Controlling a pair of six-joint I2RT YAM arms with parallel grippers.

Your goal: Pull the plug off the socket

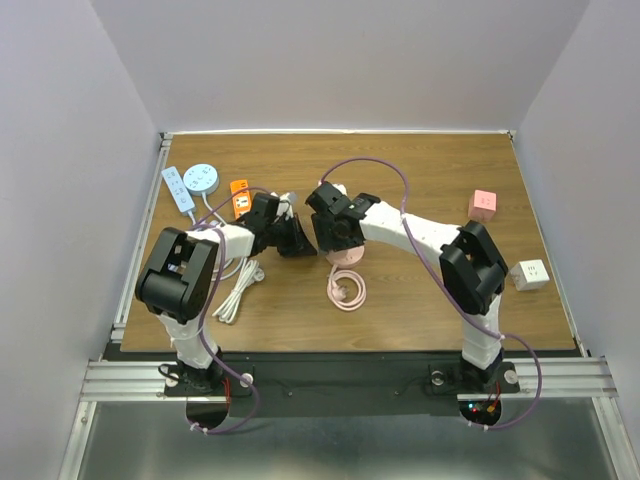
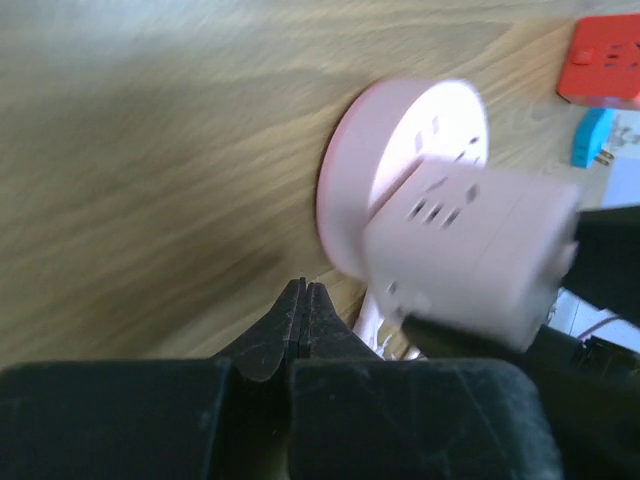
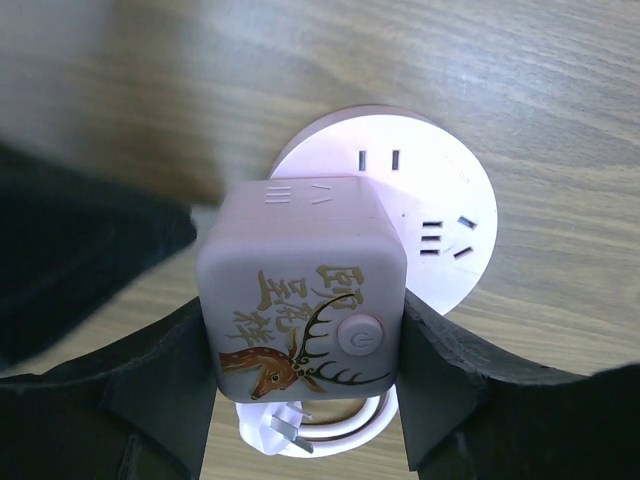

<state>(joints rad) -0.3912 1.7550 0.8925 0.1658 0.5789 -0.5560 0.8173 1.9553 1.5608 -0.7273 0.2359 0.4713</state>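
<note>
Your right jaws pinch the pink cube plug point(image 3: 300, 290) by two opposite sides, with its deer print facing the wrist camera. The cube sits over the round pink socket point(image 3: 440, 200), which lies flat on the bench point(image 3: 560, 80). Can't tell if the plug is seated or off. Your left jaws are pressed together and empty, tips low just beside the socket's rim. A pink cable coil point(image 1: 347, 292) lies near the socket, toward the arm bases.
</note>
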